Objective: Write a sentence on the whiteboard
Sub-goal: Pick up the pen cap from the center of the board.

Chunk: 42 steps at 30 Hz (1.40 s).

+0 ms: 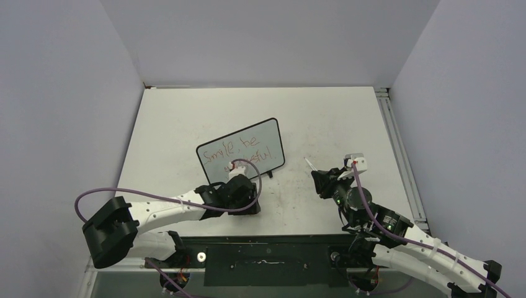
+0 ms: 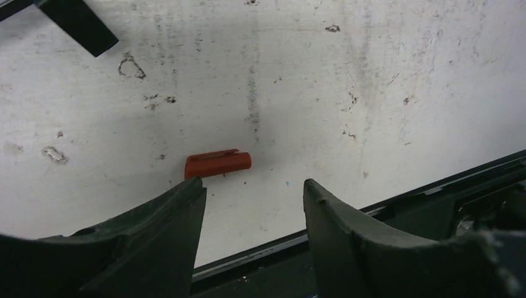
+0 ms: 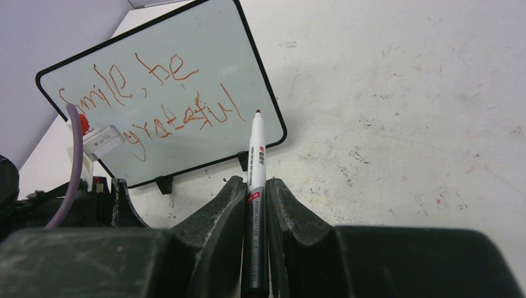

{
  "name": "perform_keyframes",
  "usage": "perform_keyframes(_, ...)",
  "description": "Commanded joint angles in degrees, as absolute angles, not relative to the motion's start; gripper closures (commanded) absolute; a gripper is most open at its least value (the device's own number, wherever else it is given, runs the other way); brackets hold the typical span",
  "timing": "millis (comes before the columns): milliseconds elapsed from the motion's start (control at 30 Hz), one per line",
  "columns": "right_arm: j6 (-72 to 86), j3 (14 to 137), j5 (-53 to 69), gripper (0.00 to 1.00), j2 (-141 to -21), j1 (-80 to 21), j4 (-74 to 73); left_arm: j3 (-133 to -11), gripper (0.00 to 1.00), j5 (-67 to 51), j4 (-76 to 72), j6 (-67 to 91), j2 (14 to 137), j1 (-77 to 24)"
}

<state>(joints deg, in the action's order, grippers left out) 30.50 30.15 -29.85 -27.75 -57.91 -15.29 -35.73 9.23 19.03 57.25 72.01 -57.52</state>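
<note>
Gripping the uncapped marker [image 3: 257, 149] – right gripper [image 3: 255, 187], whiteboard [image 3: 211, 37] ahead-left – left gripper [image 2: 254, 192] agape.

The black-framed whiteboard [image 3: 211, 43] stands on its feet, bearing the red sentence [image 3: 177, 118] "Smile, be grateful"

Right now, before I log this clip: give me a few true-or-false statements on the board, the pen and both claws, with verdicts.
1. The right claw grips the marker, tip bare. True.
2. The red cap is on the marker. False: it lies on the table.
3. The sentence on the whiteboard reads "Smile, be grateful". True.
4. The left claw is clamped on the red cap. False: it is open, with the cap just beyond its fingertips.
</note>
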Motion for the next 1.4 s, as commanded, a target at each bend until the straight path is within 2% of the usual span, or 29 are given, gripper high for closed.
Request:
perform_keyframes(0, 31.0, 32.1, -31.2, 0.95, -26.6, -58.3, -15.4, -37.7, 0.43, 8.3, 16.8, 46.8, 73.5, -57.8)
perform_keyframes(333, 31.7, 31.7, -31.7, 0.94, -26.3, -58.2, -15.7, -43.0, 0.41, 7.0, 22.1, 27.0, 75.2, -58.9)
perform_keyframes(533, 32.3, 31.8, -31.8, 0.94, -26.5, -58.2, -15.9, -44.4, 0.46, 4.4, 24.5, 21.0, 77.9, -58.9)
perform_keyframes(1000, 32.8, 32.1, -32.6, 0.94, -26.3, -58.3, -16.4, -43.2, 0.48, 3.1, 21.2, 18.5, 81.6, -59.0)
perform_keyframes(1200, 33.2, 31.9, -33.0, 0.93, -26.2, -58.3, -16.6, -43.0, 0.56, 2.0, 21.4, 20.2, 83.0, -59.1)
perform_keyframes(1367, 33.3, 32.0, -33.6, 0.93, -26.1, -58.3, -16.9, -41.7, 0.58, 2.6, 21.4, 22.9, 82.1, -60.6)
